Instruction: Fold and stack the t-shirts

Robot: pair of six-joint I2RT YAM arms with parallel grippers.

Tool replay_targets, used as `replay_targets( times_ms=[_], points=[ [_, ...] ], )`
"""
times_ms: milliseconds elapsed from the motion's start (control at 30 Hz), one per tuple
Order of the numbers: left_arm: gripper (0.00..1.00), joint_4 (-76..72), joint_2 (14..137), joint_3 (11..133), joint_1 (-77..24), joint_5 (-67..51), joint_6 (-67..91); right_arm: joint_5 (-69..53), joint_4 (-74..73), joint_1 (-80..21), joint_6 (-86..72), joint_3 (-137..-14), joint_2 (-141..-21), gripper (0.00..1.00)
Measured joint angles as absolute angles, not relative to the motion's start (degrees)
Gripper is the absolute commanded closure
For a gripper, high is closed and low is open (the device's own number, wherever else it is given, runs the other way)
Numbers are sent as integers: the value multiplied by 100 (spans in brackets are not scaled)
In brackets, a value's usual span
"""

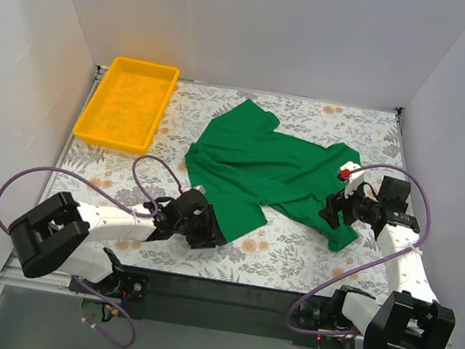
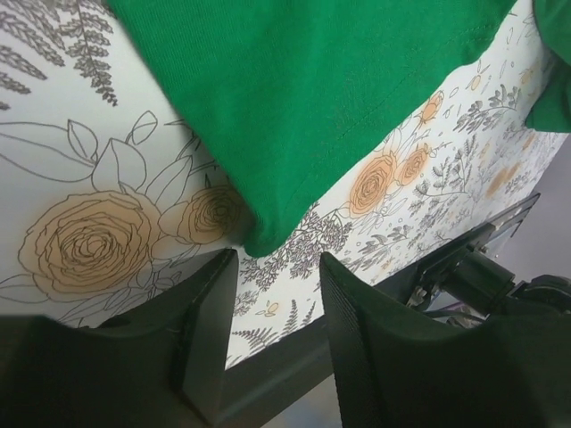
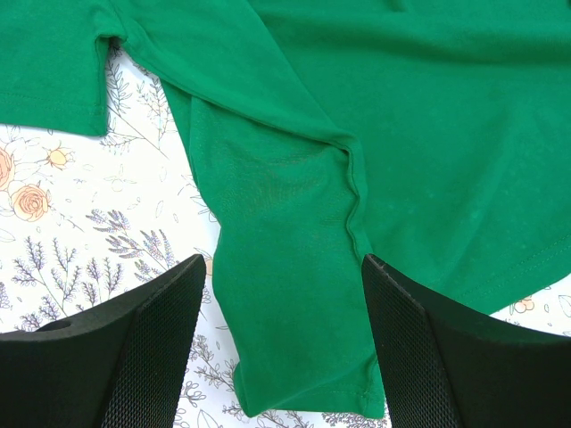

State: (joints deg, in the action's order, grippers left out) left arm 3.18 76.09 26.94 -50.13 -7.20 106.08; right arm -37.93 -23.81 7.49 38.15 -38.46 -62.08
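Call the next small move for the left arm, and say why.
Probably close the left pincer on the cloth. Its jaws stand apart, and the hem corner of the green t-shirt lies between the fingers. Closing from here would likely pinch it.

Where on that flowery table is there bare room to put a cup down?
Bare floral tabletop shows along the near edge between the left gripper and right gripper, and in the far right corner behind the bright green cloth t-shirt. The middle is crowded by that shirt; the yellow plastic tray fills the far left.
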Motion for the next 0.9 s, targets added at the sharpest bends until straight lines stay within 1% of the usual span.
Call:
replay_targets(
  times_ms=[33,100,167,233,267,333,467,533,600,767,900],
  points=[
    [65,303,7651,2707,-5013,-707,10608,-3793,-2381,749,3817,-3846,-6208,23],
    [69,270,7719,2724,-5022,-670,10602,-3793,-2381,749,3817,-3846,-6208,23],
    [76,246,7760,2731,-5030,-642,10589,-3793,-2381,749,3817,-3846,-6208,23],
    [84,250,7804,2733,-5039,-600,10562,-3795,-2381,749,3817,-3846,-6208,23],
    [93,246,7826,2733,-5039,-585,10560,-3795,-2381,749,3817,-3846,-6208,23],
    [100,248,7852,2731,-5039,-530,10549,-3804,-2381,749,3830,-3846,-6206,23],
    [100,285,7752,2685,-5043,-515,10523,-3809,-2392,749,3931,-3846,-6132,23],
    [100,495,7426,2622,-5063,-543,10523,-3765,-2486,751,4091,-3850,-6034,23],
    [100,799,6807,2558,-5096,-615,10551,-3636,-2810,751,4431,-3909,-5933,23],
    [100,1695,4595,2399,-5124,-847,10805,-2904,-3800,766,5723,-4189,-5859,23],
    [100,2399,3424,2217,-5124,-1020,11063,-2307,-4307,784,6353,-4185,-5942,25]
  ],
)
